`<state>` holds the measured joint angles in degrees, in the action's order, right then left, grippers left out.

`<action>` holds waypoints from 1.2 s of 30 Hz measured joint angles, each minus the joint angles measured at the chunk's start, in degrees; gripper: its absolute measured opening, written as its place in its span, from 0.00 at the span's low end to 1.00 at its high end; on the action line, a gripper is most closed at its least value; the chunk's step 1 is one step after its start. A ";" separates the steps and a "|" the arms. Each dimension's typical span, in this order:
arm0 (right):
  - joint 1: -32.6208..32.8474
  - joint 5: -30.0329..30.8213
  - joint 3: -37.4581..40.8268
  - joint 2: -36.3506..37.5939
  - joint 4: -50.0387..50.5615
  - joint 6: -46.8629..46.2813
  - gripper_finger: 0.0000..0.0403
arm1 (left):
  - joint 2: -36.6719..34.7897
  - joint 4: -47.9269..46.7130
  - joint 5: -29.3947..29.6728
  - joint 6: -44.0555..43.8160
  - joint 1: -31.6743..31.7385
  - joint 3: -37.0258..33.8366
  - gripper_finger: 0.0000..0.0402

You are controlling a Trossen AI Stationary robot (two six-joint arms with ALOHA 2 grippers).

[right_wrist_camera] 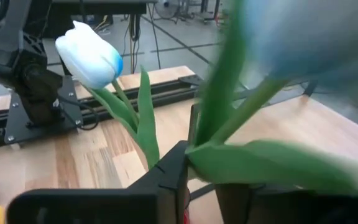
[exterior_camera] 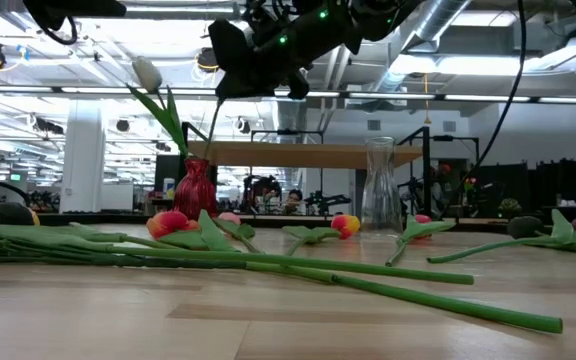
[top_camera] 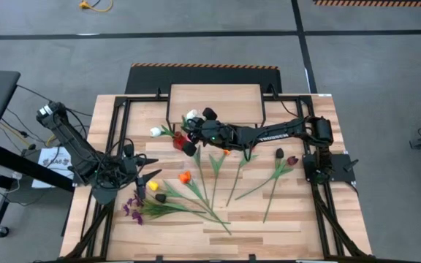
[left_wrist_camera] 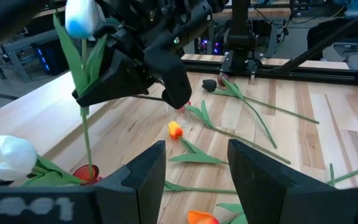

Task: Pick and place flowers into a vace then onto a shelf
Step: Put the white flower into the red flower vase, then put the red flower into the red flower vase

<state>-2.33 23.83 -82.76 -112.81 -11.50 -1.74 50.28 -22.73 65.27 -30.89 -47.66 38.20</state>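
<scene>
A red vase [exterior_camera: 195, 188] stands on the table in front of the shelf [top_camera: 214, 102]. A white tulip [exterior_camera: 148, 72] stands in it by its stem and leans toward the left arm. My right gripper [top_camera: 194, 139] hovers over the vase, shut on a light blue tulip [left_wrist_camera: 79, 15] whose stem [left_wrist_camera: 87, 137] runs down into the vase mouth. My left gripper [left_wrist_camera: 194, 180] waits at the table's left, open with nothing between its fingers. More flowers [top_camera: 196, 191] lie flat on the tabletop. My right gripper has the light blue tulip's stem [right_wrist_camera: 197, 140] between its two fingers, below the bloom and where a leaf branches off. The fingers come nearly level from the table's right and lie across the stem. The tulip stands roughly upright, its lower stem end inside the red vase.
A clear glass vase [exterior_camera: 378, 185] stands upright to the right of the red one. Orange [top_camera: 185, 177], yellow [top_camera: 152, 186] and dark maroon [top_camera: 280, 153] tulips and purple sprigs [top_camera: 134, 208] are spread over the table's near half. A black frame [top_camera: 320, 219] edges the table.
</scene>
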 joint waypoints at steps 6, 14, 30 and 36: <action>0.04 -1.96 0.00 0.00 1.30 -0.94 0.26 | 0.00 0.01 0.00 -0.01 0.00 0.00 0.41; 0.04 -6.96 0.00 0.02 4.16 -1.63 0.38 | 0.00 -0.03 0.00 0.07 0.00 0.00 0.41; 0.19 -13.10 -3.61 0.20 17.41 -0.76 0.57 | 0.00 -0.06 -0.43 0.09 0.00 0.00 0.41; 1.43 -13.29 -7.72 0.20 25.89 0.90 0.63 | 0.00 -0.07 -0.59 0.07 0.00 0.00 0.41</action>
<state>-0.90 10.55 -90.48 -112.62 14.39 -0.84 50.28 -22.81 64.69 -30.83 -47.66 38.20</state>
